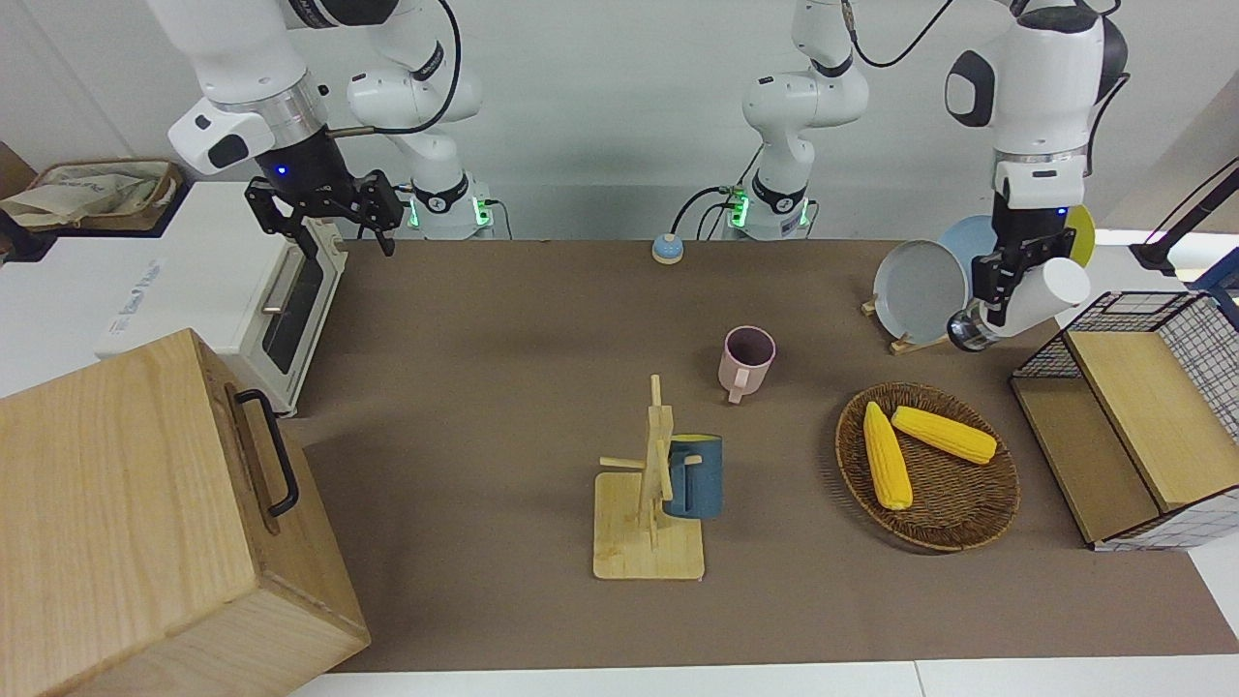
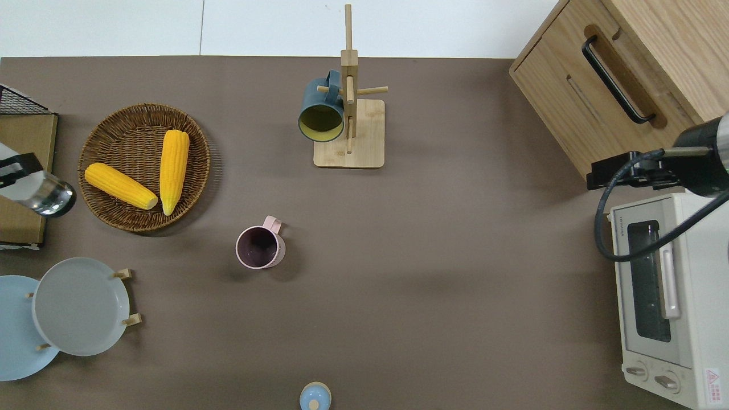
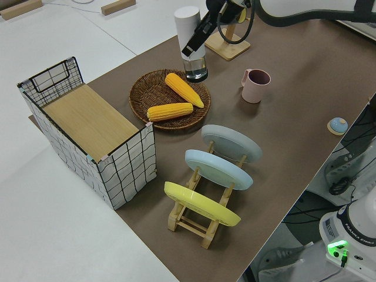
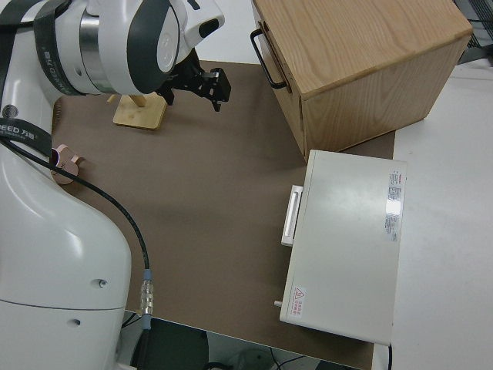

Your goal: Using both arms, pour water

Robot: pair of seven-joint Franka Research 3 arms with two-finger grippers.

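the left gripper [image 1: 1007,281] has its fingers closed around a white bottle [image 1: 1031,302], held tilted in the air near the wire basket [image 1: 1152,319] at the left arm's end of the bench [image 1: 503,368]. the pink mug [image 1: 747,361] stands upright mid-bench, well apart from it. the right gripper [image 1: 324,218], fingers spread and empty, hangs by the toaster oven [image 1: 290,310].

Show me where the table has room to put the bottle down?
The widest bare patch lies between the pink mug and the toaster oven. Another lies between the mug rack and wooden box. It is crowded around the corn basket and plates.
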